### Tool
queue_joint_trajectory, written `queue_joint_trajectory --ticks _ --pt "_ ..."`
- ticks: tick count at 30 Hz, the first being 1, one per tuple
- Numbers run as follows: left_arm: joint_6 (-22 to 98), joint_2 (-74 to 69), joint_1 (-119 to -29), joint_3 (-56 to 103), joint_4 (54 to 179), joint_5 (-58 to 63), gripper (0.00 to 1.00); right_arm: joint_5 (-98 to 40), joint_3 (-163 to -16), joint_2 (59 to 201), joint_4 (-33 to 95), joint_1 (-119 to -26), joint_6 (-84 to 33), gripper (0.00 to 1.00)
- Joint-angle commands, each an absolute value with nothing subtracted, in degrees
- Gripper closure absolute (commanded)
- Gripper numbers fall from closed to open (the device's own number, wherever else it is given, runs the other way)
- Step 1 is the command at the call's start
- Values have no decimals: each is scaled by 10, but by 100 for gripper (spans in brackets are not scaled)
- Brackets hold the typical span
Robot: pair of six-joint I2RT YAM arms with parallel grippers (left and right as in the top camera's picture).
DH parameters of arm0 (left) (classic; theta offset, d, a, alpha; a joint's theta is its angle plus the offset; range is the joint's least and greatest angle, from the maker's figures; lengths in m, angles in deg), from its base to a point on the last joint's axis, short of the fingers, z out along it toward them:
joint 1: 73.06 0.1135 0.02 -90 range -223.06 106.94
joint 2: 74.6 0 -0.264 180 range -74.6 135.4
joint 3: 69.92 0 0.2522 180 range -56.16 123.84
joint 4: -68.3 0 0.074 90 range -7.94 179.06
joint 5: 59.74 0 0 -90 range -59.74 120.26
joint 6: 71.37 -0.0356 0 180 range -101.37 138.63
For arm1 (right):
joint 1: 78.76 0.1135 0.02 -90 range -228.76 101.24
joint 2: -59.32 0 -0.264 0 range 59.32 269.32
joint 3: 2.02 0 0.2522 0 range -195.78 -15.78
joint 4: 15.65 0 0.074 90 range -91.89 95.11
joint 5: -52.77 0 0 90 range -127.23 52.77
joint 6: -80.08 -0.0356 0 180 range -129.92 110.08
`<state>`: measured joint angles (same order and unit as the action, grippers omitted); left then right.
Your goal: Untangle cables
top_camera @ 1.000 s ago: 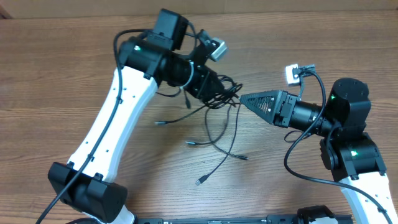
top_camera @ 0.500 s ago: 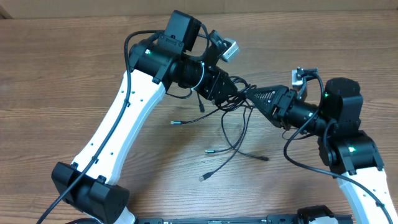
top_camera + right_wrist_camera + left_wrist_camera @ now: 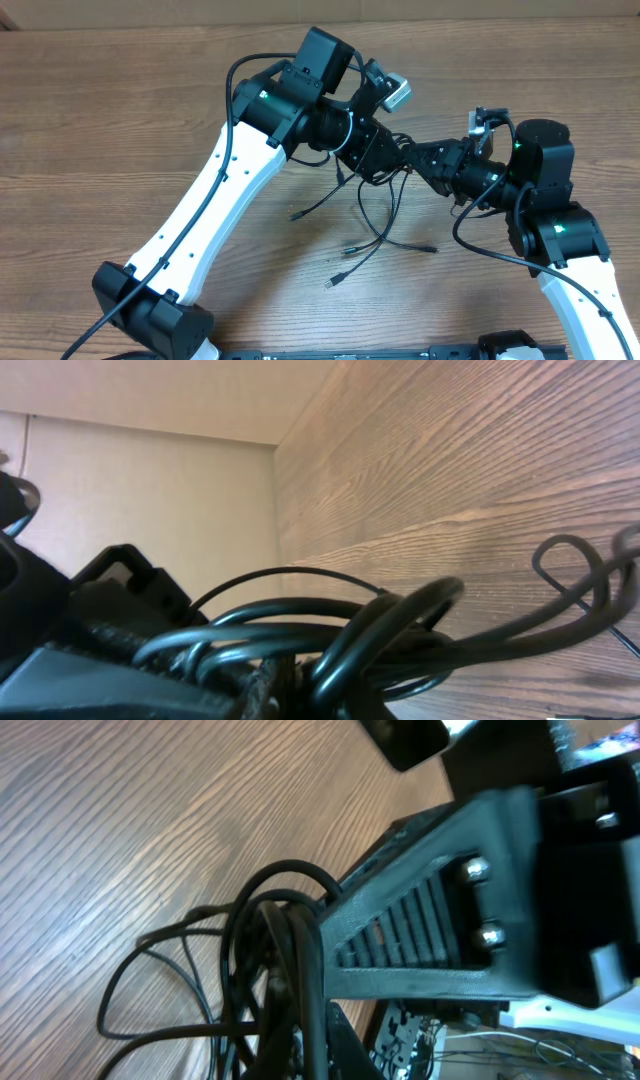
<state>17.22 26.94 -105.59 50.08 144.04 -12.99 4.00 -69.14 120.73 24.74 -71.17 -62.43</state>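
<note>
Though tangled, cables [image 3: 300, 643] in both left claw [image 3: 394, 161] and right claw [image 3: 416, 158].

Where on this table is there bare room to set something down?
Free: the table left of the left arm; the front strip between both arms, below the cables. Crowded: the middle, where they bunch beside the right arm.
</note>
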Motion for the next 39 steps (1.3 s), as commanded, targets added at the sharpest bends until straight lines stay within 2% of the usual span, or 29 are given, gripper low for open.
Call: queue_joint_trajectory --ticks 1,4,7,12,20,24,29,39 --pt "180 256 -1065 511 1432 -193 96 1 -702 1211 259 -710 -622 92" --pt "180 256 -1065 511 1426 -198 96 -20 -702 1211 284 -710 -620 96" --pt "177 256 -1064 511 1417 -196 96 -31 -702 1211 315 -710 -615 96" --pt "178 256 -1061 511 1419 -115 96 32 -702 1211 318 -710 -574 96" --pt "240 256 -1033 511 1441 136 96 245 -702 1211 264 -710 -500 96" --pt "240 256 -1023 511 1447 168 96 301 -702 1210 240 -710 -489 96" --pt "239 256 -1023 511 1457 215 96 406 -702 1202 134 -710 -489 96" --pt "238 256 -1014 511 1456 298 96 527 -702 1185 61 -710 -490 96"
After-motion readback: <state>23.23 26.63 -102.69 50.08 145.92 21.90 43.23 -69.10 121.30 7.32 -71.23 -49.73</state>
